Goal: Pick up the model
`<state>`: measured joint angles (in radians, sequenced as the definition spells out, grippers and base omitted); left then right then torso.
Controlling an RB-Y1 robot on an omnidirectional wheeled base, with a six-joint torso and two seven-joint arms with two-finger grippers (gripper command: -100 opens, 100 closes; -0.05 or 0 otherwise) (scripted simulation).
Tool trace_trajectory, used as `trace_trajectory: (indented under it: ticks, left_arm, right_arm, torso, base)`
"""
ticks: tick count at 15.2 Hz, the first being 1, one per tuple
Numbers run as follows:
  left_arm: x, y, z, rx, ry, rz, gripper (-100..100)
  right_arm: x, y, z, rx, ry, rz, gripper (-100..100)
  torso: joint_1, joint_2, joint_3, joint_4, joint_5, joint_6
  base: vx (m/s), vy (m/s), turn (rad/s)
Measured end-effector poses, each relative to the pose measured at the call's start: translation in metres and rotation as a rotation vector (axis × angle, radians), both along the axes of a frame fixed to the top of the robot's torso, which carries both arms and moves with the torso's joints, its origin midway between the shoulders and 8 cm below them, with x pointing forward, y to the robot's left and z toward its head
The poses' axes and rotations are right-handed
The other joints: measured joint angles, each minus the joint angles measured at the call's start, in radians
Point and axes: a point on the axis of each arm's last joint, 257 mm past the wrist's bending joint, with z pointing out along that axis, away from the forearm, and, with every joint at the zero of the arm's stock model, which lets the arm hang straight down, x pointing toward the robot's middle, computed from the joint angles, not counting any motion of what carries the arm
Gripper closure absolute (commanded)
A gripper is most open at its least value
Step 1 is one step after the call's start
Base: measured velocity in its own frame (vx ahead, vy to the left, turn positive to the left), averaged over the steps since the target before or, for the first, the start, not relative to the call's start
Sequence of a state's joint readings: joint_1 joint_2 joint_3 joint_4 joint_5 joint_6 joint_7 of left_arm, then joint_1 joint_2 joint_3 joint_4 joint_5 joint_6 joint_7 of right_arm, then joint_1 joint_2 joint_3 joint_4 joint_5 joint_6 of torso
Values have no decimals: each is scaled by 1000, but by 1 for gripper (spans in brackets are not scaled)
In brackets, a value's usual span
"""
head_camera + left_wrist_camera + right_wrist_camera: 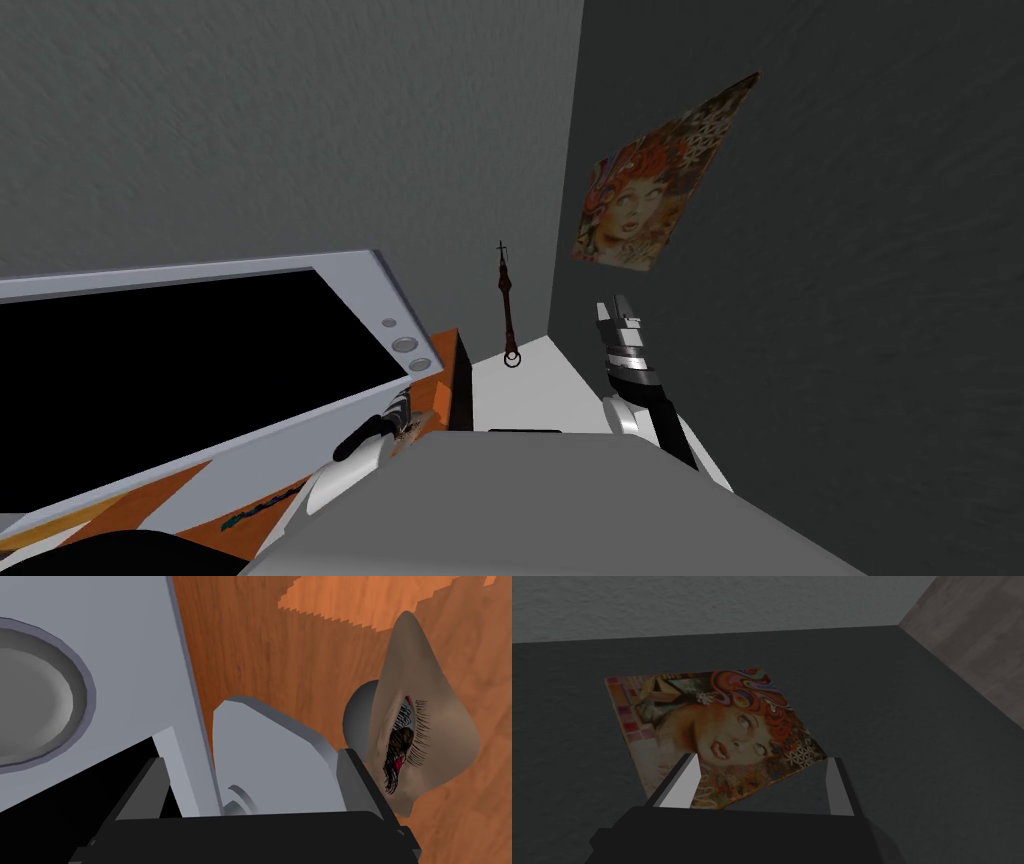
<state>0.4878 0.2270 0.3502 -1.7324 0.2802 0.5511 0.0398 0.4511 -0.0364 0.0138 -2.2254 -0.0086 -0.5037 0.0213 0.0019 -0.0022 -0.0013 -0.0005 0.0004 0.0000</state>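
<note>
Item: model (425,721). Tan eye-shaped piece with lashes, dark ball behind. Lies on orange wood top (280,651), just outside one finger of left gripper (252,756).
Left gripper: fingers wide, straddling grey screen foot (280,746), not model. Probably mid-approach; sideways shift needed.
Right gripper (762,763): wide, empty, raised, seemingly kept clear.

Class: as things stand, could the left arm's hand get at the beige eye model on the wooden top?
Probably yes, after a sideways shift. The open left hand faces a grey bracket, and the model lies just outside one finger on the bare wooden top, with nothing covering it.
</note>
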Motion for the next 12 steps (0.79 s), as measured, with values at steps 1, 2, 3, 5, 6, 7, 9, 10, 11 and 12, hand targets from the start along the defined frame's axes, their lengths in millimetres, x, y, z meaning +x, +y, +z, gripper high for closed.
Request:
trace_trajectory:
  ticks: [1,2,3,5,6,7,9,10,11,12]
  left_arm:
    - [-6,2,-6,-11,21,11,-100]
    - [-13,3,-12,-24,44,24,-100]
    - [-20,2,-17,-35,65,34,-100]
    - [-35,4,-31,-62,109,56,-100]
    - [-41,4,-37,-74,129,66,-100]
    - [-47,4,-41,-84,146,75,-100]
    - [-62,2,-55,-114,190,99,-100]
    - [-70,3,-59,-126,208,108,-100]
    - [-76,3,-63,-138,225,118,-100]
    - [-82,2,-67,-151,244,128,-100]
  right_arm:
    - [0,0,0,0,0,0,0]
    - [0,0,0,0,0,0,0]
    - [0,0,0,0,0,0,0]
    - [0,0,0,0,0,0,0]
    - [0,0,0,0,0,0,0]
    - [0,0,0,0,0,0,0]
    - [0,0,0,0,0,0,0]
    - [0,0,0,0,0,0,0]
    - [0,0,0,0,0,0,0]
    - [0,0,0,0,0,0,0]
  torso:
    - [0,0,0,0,0,0]
    - [0,0,0,0,0,0]
    - [0,0,0,0,0,0]
    - [0,0,0,0,0,0]
    - [0,0,0,0,0,0]
    - [0,0,0,0,0,0]
    - [0,0,0,0,0,0]
    - [-1,1,1,0,0,0]
    - [-2,1,1,0,0,0]
    - [-2,2,1,0,0,0]
  base:
    - [28,27,-86]
    - [24,29,-68]
    - [23,30,-75]
    - [20,26,-79]
    - [19,25,-77]
    - [24,26,-74]
    - [8,14,-65]
    - [-6,0,-21]
    - [-14,2,-46]
    - [7,3,-83]
